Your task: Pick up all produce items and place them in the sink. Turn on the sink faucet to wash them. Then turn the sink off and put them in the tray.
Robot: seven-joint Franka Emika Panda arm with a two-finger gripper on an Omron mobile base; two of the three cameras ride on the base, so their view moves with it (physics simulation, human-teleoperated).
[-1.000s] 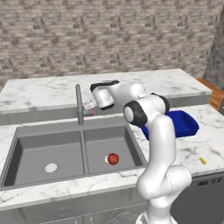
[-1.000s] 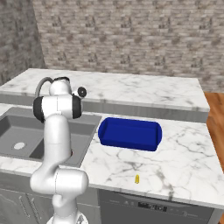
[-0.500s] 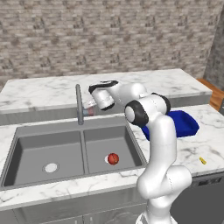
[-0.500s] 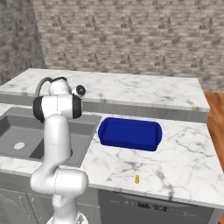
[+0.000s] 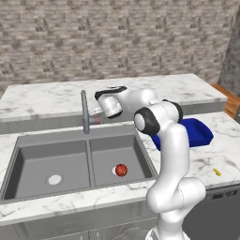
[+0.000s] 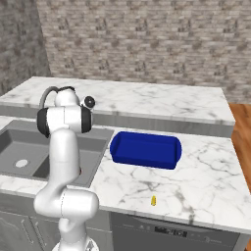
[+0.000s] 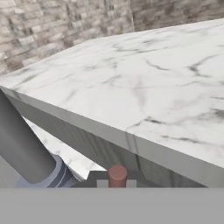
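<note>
The white arm [image 6: 62, 162] rises at the lower left and bends back over itself near the top, its upper joints dark. Behind it, the grey sink [image 6: 29, 147] is set into the marble tabletop [image 6: 206, 181]; a round white drain [image 6: 21, 163] shows in the left bowl, and the arm hides much of the right bowl. The blue tray [image 6: 145, 149] sits on the tabletop just right of the sink, close to its edge. A small yellow object [image 6: 153, 200] lies near the tabletop's front edge, well apart from the tray. A raised marble ledge [image 6: 147, 100] runs behind, below a brick wall [image 6: 147, 39].
</note>
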